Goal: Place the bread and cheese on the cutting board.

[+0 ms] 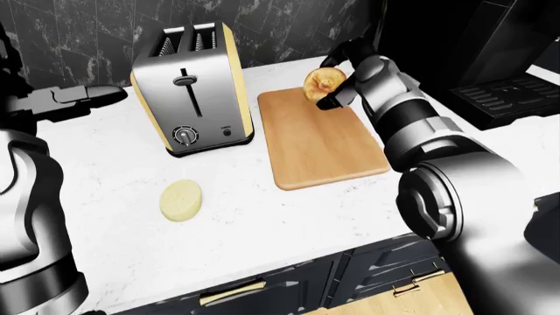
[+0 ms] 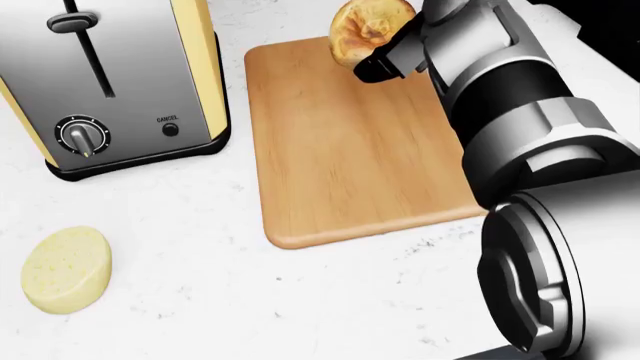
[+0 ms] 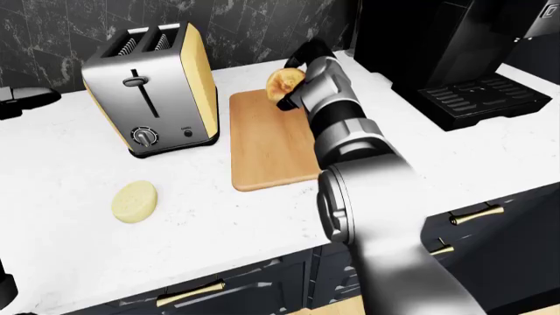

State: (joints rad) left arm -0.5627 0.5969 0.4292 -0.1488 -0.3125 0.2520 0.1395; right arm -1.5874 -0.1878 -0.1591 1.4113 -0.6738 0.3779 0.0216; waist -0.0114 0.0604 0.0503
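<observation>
**A:** Your right hand [image 2: 395, 45] has its dark fingers [image 2: 372, 69] closed on the round, golden-brown bread roll [image 2: 366, 28], held above the top edge of the pale wooden cutting board [image 2: 350, 142]. It looks light and crushable, so pinch its rim gently.

**B:** And the cheese?

**A:** The pale yellow cheese round [image 1: 180, 200] lies on the white tabletop [image 1: 262, 223] below the steel toaster [image 1: 192, 85]. It is probably firm and slick. Your left hand [image 1: 87, 96] reaches out at the left edge; I cannot tell its fingers' state.

The right arm [image 1: 411, 125] is built of glossy silver-grey cylindrical segments joined by black bands, ending in a black-fingered hand [image 2: 385, 56]. The left arm [image 1: 26, 184] shows matching silver shells.
</observation>
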